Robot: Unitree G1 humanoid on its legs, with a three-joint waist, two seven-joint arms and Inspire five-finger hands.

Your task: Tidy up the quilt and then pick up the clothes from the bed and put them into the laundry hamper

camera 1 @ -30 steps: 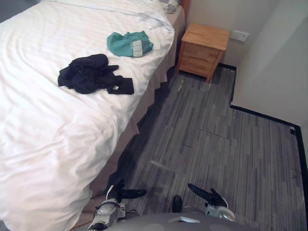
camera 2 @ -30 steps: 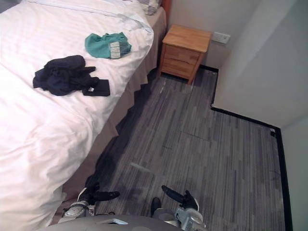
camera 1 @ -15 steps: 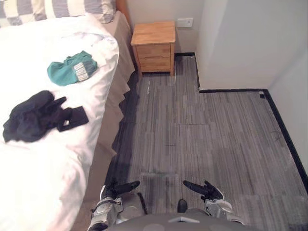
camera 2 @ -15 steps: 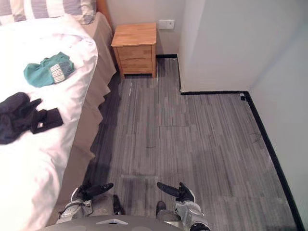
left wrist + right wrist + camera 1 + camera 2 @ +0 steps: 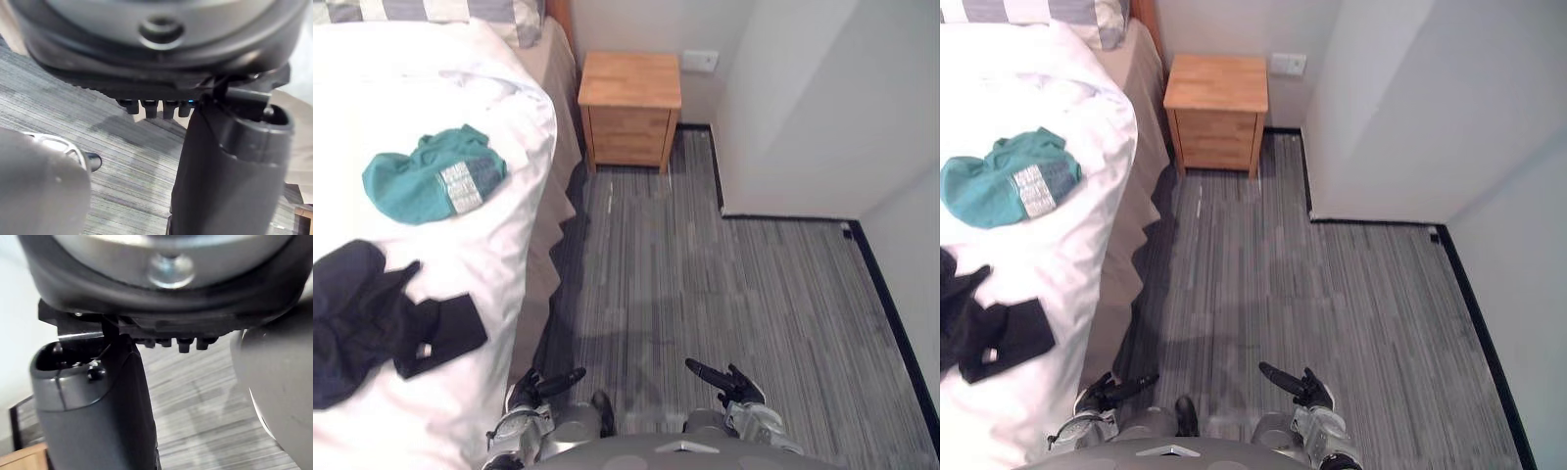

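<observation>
Grey floor [image 5: 705, 284] is seen beside the bed [image 5: 551, 186]; a green garment [image 5: 433, 174] and a black garment [image 5: 367, 318] lie apart on its white quilt [image 5: 470, 250]. The left robot hand [image 5: 543, 384] and the right robot hand [image 5: 729, 382] are held low, fingers straight, empty. The quilt is best faced squarely and smoothed before anything is lifted.

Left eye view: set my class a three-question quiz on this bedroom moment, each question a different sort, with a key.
1. True or false: the black garment and the teal garment both lie on the white quilt.
2. What stands by the wall beside the bed? A. wooden nightstand B. chair C. hamper
3. Fill in: the left hand and the right hand, fingers straight, hold ____.
Key: 1 true; 2 A; 3 nothing.
</observation>
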